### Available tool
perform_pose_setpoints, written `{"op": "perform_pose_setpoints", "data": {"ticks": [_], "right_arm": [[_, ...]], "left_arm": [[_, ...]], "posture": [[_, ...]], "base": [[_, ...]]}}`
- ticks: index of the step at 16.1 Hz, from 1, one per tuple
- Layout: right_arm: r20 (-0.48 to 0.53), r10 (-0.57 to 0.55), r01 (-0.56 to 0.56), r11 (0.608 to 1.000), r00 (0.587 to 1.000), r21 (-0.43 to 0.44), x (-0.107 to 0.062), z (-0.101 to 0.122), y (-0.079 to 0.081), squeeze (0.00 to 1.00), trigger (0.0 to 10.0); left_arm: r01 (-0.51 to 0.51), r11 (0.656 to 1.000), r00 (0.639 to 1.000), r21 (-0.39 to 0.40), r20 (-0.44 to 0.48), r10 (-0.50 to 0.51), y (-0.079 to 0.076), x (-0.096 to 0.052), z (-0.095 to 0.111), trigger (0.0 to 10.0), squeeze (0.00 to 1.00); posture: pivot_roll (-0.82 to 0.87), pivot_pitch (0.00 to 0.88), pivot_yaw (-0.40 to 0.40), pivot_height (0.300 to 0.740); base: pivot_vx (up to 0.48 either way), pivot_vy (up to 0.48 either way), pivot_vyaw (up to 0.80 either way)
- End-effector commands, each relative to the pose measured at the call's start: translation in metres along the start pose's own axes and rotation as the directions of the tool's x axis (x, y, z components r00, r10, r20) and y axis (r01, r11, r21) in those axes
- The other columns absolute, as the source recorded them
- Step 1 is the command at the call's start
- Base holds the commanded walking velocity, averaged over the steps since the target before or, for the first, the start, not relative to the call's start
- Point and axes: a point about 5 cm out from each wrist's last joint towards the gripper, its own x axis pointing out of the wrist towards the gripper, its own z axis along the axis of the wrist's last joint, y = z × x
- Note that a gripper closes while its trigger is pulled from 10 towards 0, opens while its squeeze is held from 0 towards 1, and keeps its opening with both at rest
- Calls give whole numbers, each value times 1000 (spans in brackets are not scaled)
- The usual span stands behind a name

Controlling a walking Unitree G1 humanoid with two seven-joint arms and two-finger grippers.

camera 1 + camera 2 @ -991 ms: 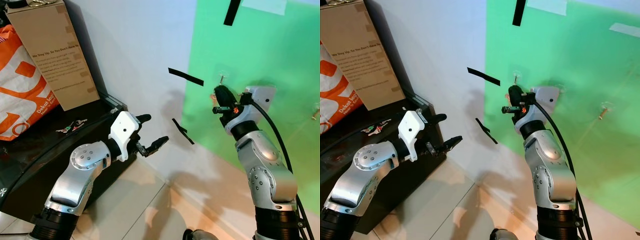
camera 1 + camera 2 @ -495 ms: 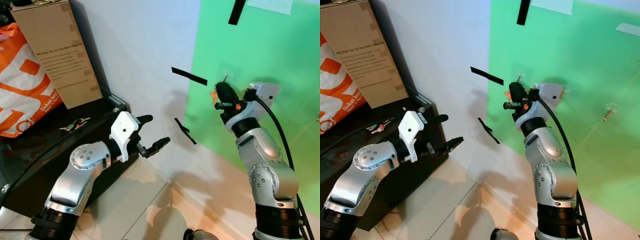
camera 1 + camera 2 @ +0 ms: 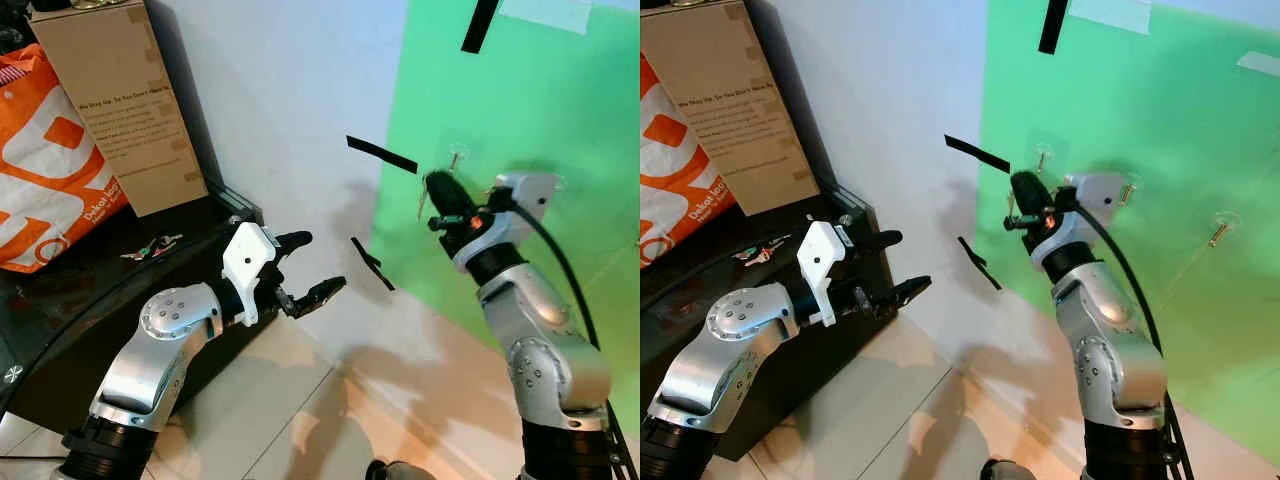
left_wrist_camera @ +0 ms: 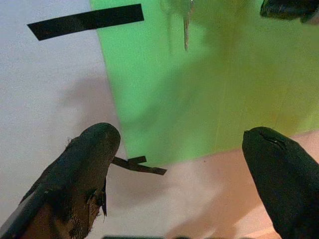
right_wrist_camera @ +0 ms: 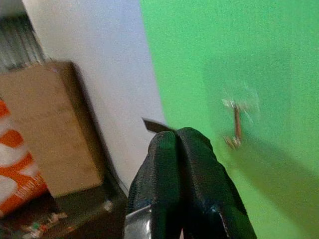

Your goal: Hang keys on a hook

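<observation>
Just left of centre-right in the head view, against the green wall panel (image 3: 520, 110), the thin pale keys (image 3: 421, 204) dangle just beside the tip of my right gripper (image 3: 437, 187). They sit below and to the left of the small clear wall hook (image 3: 455, 158). I cannot tell what the keys hang from. My right fingers (image 5: 182, 164) are pressed together, raised near the hook. Lower left of centre, my left gripper (image 3: 318, 264) is held out toward the white wall (image 3: 270, 90), its fingers (image 4: 87, 159) spread wide apart, well apart from the keys. Black tape strips (image 3: 382, 155) mark the wall. At far left, a black counter (image 3: 60, 290) carries a brown cardboard box (image 3: 115, 100), an orange-and-white bag (image 3: 45, 170) and a small colourful key bunch (image 3: 150, 247).
</observation>
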Motion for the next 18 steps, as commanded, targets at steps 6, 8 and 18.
{"op": "perform_pose_setpoints", "data": {"ticks": [6, 8, 18], "right_arm": [[51, -40, 38, 998, 998, 47, 1, 9, -5, 0, 10000], [28, -53, 51, 998, 998, 44, 1, 5, -6, 0, 10000], [17, -160, 159, 985, 987, 75, 4, 1, -18, 0, 10000]], "left_arm": [[20, 1000, 999, -10, 25, -20, -1, -2, 5, 10000, 0], [22, 1000, 999, -10, 24, -22, -1, -2, 5, 10000, 0], [25, 1000, 999, -13, 23, -25, -1, -2, 5, 10000, 0]], "posture": [[-77, 0, 28, 740], [-76, 0, 28, 740], [-73, 0, 24, 740]], "base": [[0, 0, 0], [0, 0, 0], [0, 0, 0]]}}
